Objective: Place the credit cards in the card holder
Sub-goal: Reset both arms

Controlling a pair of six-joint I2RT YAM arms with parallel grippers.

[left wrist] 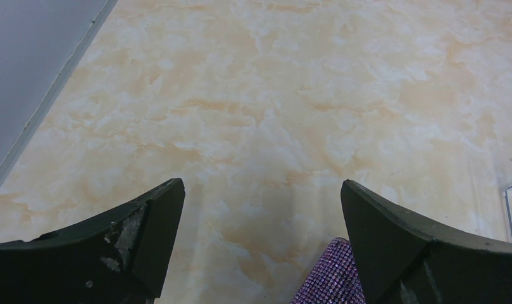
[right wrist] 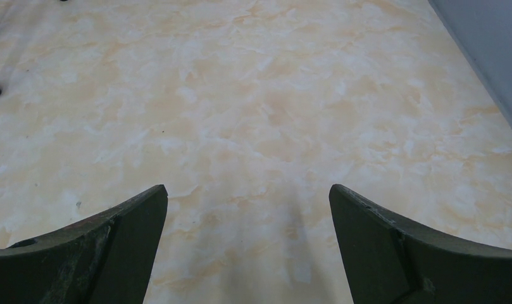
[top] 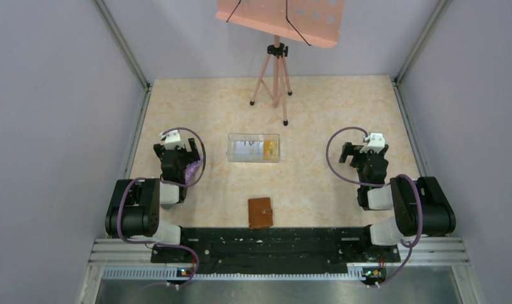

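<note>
Seemingly shut card holder (top: 261,212), between grippers (left wrist: 261,187) (right wrist: 248,190)

Open table (top: 323,180) around card holder (top: 261,213), apparently.

The desk (top: 316,183) is showing a smooth, marbled, faintly sheeny face. The wallet (top: 261,212) is looking like matt brown leather, the box (top: 253,147) clear plastic. On the left tool (left wrist: 261,193), matt dark fingers (left wrist: 139,228) are showing chips.

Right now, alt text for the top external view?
A closed brown card holder lies centre near the arm bases; beyond it a clear plastic box holds pale and orange credit cards. The left gripper and right gripper flank them, open and empty.
</note>
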